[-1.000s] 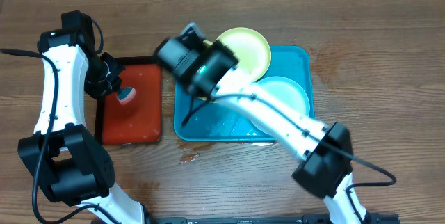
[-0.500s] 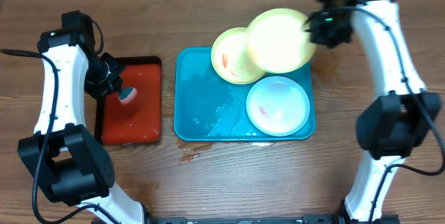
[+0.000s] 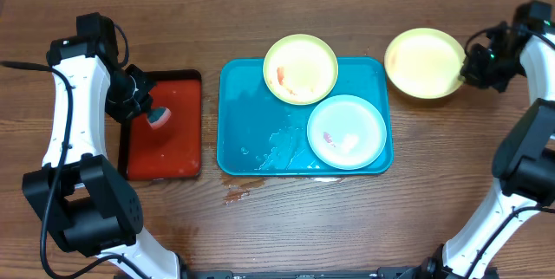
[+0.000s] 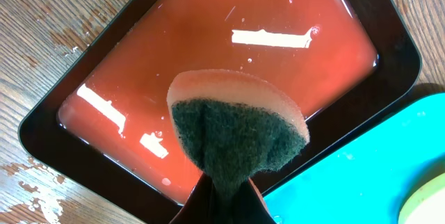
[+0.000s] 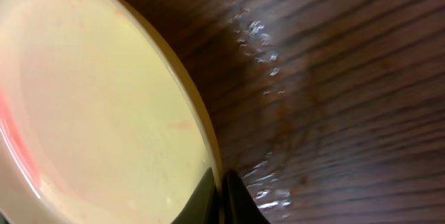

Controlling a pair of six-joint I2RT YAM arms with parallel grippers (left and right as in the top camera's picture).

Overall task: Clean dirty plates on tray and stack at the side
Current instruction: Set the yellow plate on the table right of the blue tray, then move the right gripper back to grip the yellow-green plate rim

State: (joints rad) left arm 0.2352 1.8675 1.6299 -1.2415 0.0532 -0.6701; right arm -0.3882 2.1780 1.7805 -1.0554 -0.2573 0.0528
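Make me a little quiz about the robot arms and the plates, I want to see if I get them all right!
1. How many plates lie on the turquoise tray?
2. The left gripper holds: A) a sponge, B) a plate, C) nothing.
3. True or false: the right gripper is open and holds nothing.

Key: 1) two. 2) A. 3) false. It is shut on the rim of a yellow-green plate beside the tray.
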